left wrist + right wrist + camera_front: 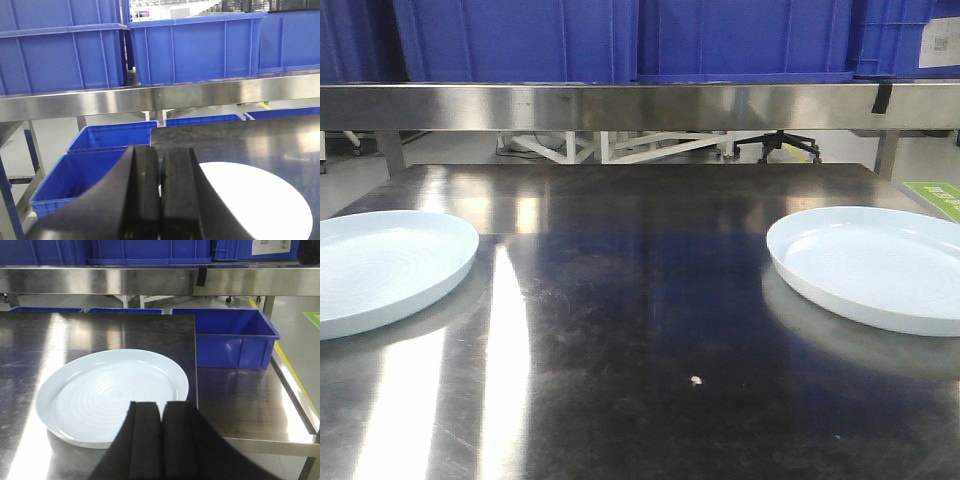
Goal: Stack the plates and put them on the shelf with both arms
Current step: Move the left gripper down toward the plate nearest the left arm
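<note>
Two pale bluish-white plates lie flat on the dark steel tabletop: the left plate [380, 265] at the left edge and the right plate [875, 262] at the right edge. The shelf's brushed-metal rail [620, 106] runs across the back, above the table. Neither gripper shows in the front view. My left gripper [160, 152] is shut and empty, above the near left edge of the left plate [255, 202]. My right gripper [160, 407] is shut and empty, over the near rim of the right plate [107, 392].
Big blue crates [740, 40] stand on the shelf. More blue crates sit on the floor left of the table [107, 137] and behind it to the right [232, 337]. A lower steel bench [250, 405] adjoins the table's right side. A small crumb [696, 380] lies mid-table.
</note>
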`<state>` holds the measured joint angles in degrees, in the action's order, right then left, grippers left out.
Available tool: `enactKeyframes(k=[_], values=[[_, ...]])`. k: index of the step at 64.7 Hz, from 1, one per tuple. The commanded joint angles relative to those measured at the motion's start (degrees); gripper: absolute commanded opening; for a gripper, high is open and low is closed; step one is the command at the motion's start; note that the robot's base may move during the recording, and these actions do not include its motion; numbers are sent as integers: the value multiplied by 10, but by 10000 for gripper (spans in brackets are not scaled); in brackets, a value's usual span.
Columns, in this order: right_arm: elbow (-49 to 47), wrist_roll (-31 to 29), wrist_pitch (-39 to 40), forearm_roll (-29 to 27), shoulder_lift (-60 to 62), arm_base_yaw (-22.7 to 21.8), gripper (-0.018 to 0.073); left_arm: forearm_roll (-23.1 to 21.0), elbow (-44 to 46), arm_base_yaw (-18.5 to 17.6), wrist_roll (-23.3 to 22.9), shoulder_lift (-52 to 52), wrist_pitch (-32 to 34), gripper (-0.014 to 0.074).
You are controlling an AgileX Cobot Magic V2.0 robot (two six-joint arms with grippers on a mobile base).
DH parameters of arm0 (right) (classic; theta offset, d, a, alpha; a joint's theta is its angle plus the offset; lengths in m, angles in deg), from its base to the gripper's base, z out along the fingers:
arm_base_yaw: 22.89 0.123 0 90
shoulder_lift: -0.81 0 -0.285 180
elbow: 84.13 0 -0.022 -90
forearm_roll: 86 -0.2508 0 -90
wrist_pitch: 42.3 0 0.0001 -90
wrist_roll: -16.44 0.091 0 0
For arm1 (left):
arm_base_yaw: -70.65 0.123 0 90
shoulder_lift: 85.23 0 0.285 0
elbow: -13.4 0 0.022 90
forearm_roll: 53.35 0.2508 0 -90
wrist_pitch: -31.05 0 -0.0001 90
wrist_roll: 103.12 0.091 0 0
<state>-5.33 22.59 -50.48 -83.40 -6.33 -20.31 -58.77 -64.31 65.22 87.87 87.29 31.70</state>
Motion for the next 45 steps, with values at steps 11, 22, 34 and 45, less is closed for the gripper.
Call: enactKeyframes(k=[11, 22, 34, 45], values=[[1, -2, 50, 1, 11, -3, 48, -1, -1, 1, -1, 13, 45, 82], [1, -2, 50, 1, 11, -3, 48, -1, -1, 1, -1, 13, 59, 82], [1, -2, 50, 1, 11, -3, 48, -4, 18, 1, -1, 6, 69, 82], [1, -2, 50, 1, 11, -3, 48, -4, 79, 1, -1, -36, -11, 82]])
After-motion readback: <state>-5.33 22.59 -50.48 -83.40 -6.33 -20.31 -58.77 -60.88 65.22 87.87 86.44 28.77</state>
